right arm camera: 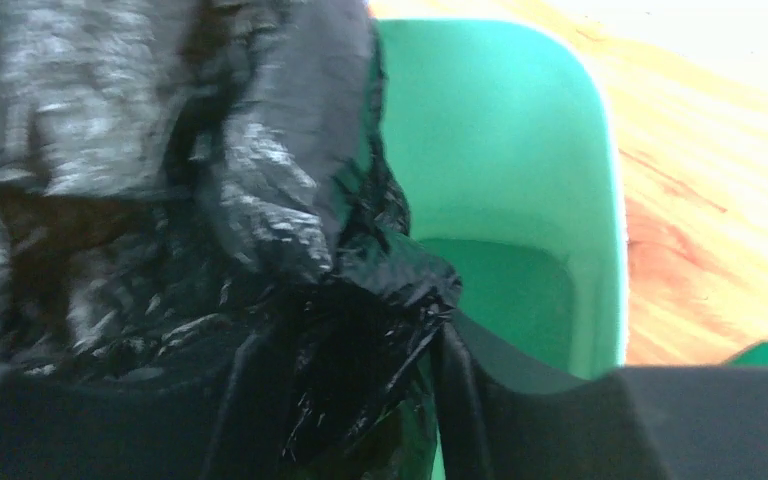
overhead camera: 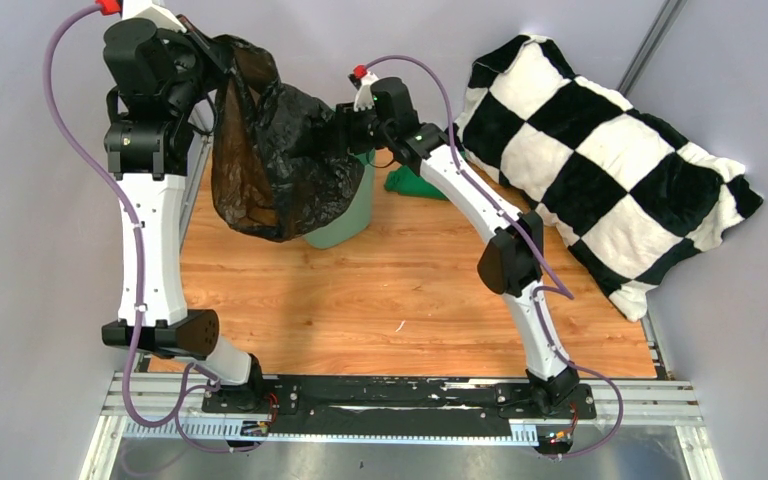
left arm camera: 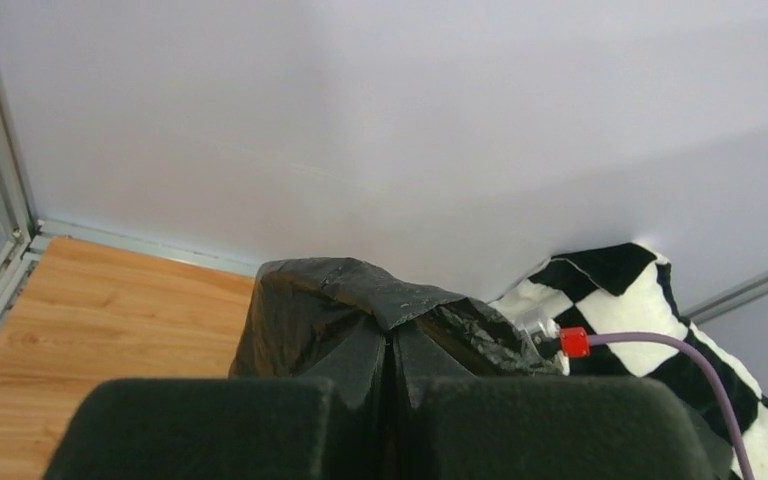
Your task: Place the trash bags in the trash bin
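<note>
The black trash bag (overhead camera: 270,150) hangs spread between my two grippers above the table's far side. My left gripper (overhead camera: 200,50) is shut on the bag's upper left edge; in the left wrist view the jaws meet on the bag (left arm camera: 360,300) at the gripper (left arm camera: 392,340). My right gripper (overhead camera: 345,125) is opening around the bag's right edge; in the right wrist view the plastic (right arm camera: 260,200) bunches between the gripper's jaws (right arm camera: 350,345). The mint-green trash bin (overhead camera: 345,215) stands upright behind and under the bag, its open inside showing in the right wrist view (right arm camera: 500,190).
A black-and-white checkered pillow (overhead camera: 600,150) leans against the right wall. A folded dark green cloth (overhead camera: 415,185) lies just right of the bin. Walls close off the back and sides of the wooden table (overhead camera: 360,300).
</note>
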Controlling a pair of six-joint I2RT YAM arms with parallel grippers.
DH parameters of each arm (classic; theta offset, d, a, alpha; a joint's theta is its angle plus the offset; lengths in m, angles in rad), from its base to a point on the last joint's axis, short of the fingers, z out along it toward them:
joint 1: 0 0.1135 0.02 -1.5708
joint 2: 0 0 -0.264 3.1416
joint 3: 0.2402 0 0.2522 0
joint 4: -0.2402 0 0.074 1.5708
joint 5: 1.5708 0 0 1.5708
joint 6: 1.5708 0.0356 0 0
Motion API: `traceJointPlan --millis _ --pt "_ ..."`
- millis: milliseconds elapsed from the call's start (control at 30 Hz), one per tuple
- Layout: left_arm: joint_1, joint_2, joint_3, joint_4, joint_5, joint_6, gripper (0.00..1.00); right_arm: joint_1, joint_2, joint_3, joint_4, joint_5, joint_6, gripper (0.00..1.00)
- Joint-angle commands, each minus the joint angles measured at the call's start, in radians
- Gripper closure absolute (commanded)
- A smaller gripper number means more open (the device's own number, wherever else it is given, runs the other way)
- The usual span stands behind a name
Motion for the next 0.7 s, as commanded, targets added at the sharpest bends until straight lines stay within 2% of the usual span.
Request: traceJointPlan --millis 0,100,233,400,567,667 --pt "0.008 0.024 -0.002 0.013 0.014 0.015 1.0 0.031 -0.09 -0.001 -0.06 0.049 -0.059 0.42" --pt "0.008 0.038 -0.002 0.014 -0.002 0.02 1.0 0.032 -0.115 0.026 -0.069 0.063 -0.052 0.31" --pt "0.008 0.056 -0.007 0.014 -0.002 0.018 1.0 0.031 -0.131 0.034 -0.091 0.073 -0.059 0.23" --pt "0.008 0.056 -0.027 0.018 0.006 0.017 1.0 0.031 -0.167 0.029 -0.11 0.067 -0.072 0.17" --pt "0.008 0.048 -0.031 0.016 -0.008 0.026 1.0 0.032 -0.178 0.049 -0.206 0.115 -0.106 0.15" --pt "0.008 0.044 -0.033 0.015 -0.017 0.032 1.0 0.034 -0.209 -0.013 -0.22 0.162 -0.142 0.15"
